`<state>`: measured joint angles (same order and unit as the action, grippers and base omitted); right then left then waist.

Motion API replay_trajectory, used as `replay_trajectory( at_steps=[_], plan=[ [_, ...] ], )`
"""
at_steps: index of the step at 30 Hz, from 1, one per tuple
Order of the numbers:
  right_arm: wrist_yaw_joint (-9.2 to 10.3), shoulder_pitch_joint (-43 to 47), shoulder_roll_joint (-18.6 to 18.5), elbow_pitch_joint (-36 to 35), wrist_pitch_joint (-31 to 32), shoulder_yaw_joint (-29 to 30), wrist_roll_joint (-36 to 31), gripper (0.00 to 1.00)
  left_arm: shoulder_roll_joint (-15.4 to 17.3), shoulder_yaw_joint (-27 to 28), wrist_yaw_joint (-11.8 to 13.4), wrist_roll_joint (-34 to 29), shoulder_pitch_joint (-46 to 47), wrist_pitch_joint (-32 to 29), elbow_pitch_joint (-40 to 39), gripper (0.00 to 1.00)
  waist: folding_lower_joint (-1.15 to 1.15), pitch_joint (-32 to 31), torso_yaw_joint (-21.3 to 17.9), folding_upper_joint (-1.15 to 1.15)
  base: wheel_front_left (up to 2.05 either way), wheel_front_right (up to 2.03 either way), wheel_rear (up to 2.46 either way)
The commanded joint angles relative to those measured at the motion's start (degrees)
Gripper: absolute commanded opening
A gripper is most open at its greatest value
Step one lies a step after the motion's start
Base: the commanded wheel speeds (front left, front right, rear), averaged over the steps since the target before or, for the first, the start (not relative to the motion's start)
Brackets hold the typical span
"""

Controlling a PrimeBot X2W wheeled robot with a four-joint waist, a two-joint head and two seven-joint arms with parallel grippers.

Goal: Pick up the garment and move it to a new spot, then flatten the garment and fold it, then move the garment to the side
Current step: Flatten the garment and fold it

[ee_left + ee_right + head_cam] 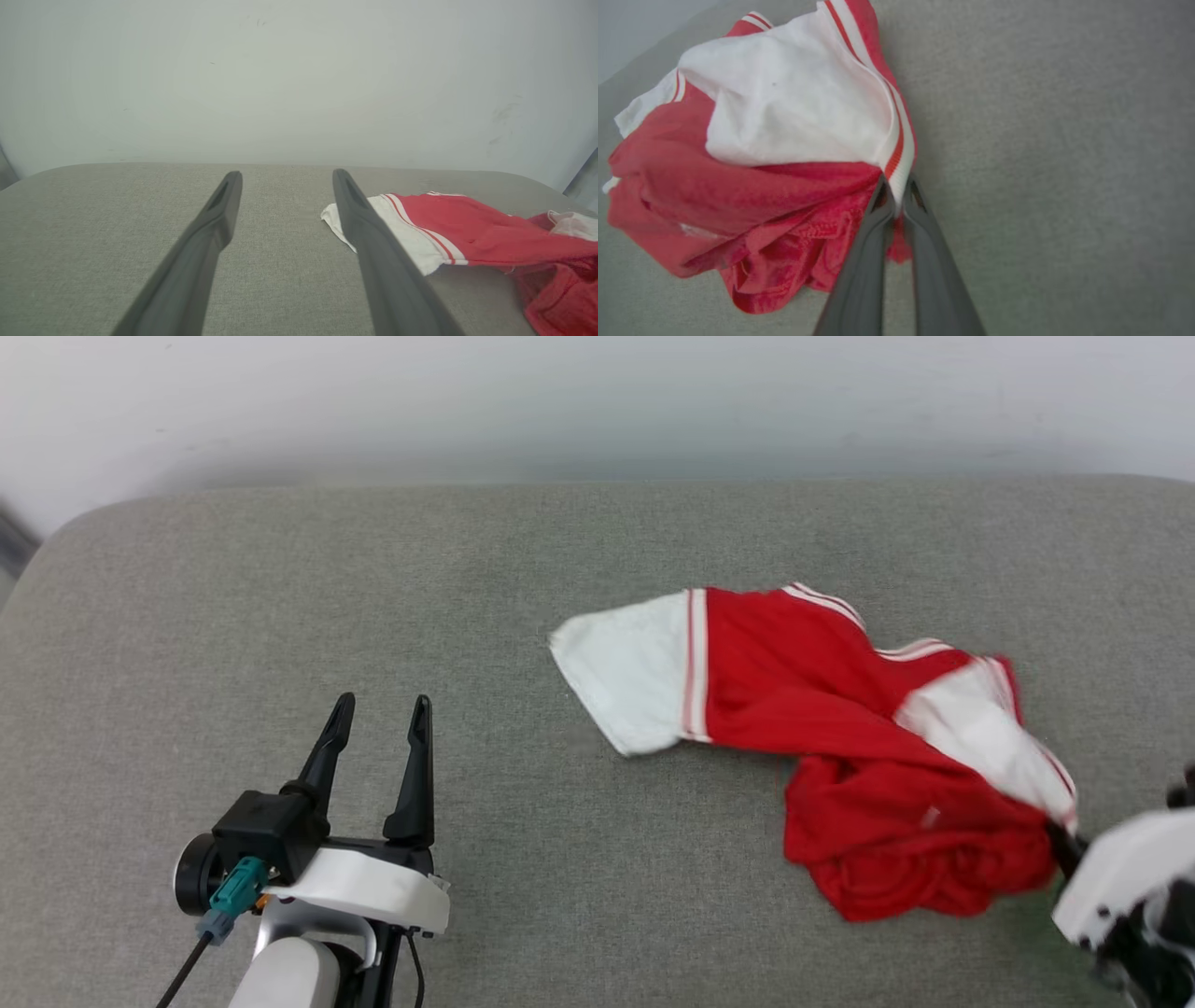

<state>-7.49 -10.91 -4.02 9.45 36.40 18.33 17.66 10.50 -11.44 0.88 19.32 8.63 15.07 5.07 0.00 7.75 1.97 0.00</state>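
A crumpled red jersey T-shirt (794, 691) with white, red-striped sleeve ends is seen at centre right of the head view, on the grey fabric tabletop (280, 579). One white sleeve hem is clamped by the right fingers (868, 252). The left fingers (415, 765) are spread wide and empty.

Saw the garment (840, 737) heaped on the right half of the cushion (280, 597) — one sleeve end stretched leftward. Caught its near-right edge pinched in the right gripper (898, 186). Spotted the left gripper (384, 702) well apart, near left — wall (597, 401) behind.
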Motion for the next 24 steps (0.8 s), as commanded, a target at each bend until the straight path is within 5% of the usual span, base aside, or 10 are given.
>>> replay_trajectory(
  at_steps=[1,3,4,14,24],
  plan=[
    [0.0,1.72,0.62,1.16,-0.72,1.81,0.37,0.0,0.21,0.15,-0.23,-0.26,-0.55,0.15,0.04,1.0,0.0,0.0,-0.16,0.0,0.0,0.0,0.0],
    [0.0,3.17,1.0,3.04,-1.31,4.04,0.69,0.02,0.31,0.22,-0.29,-0.16,-0.66,0.15,0.14,1.0,0.0,-0.01,-0.34,0.0,0.0,0.0,0.0],
    [0.0,4.9,1.17,6.32,-6.43,2.05,2.89,1.0,0.5,0.31,-0.16,0.02,-1.16,0.15,0.4,1.0,0.0,-0.27,-0.69,0.0,0.0,0.0,0.0],
    [0.0,10.02,1.16,0.09,-18.01,-7.19,0.29,1.0,0.71,0.24,0.61,0.35,-2.89,0.02,0.65,1.0,0.0,-2.92,-1.4,0.0,0.0,0.0,0.0],
    [0.0,11.59,-1.32,-14.03,-7.09,-11.94,-2.85,1.0,1.1,-0.07,1.18,0.46,-3.61,-0.43,-0.22,1.0,0.0,-3.79,-2.12,0.0,0.0,0.0,0.0]
  ],
)
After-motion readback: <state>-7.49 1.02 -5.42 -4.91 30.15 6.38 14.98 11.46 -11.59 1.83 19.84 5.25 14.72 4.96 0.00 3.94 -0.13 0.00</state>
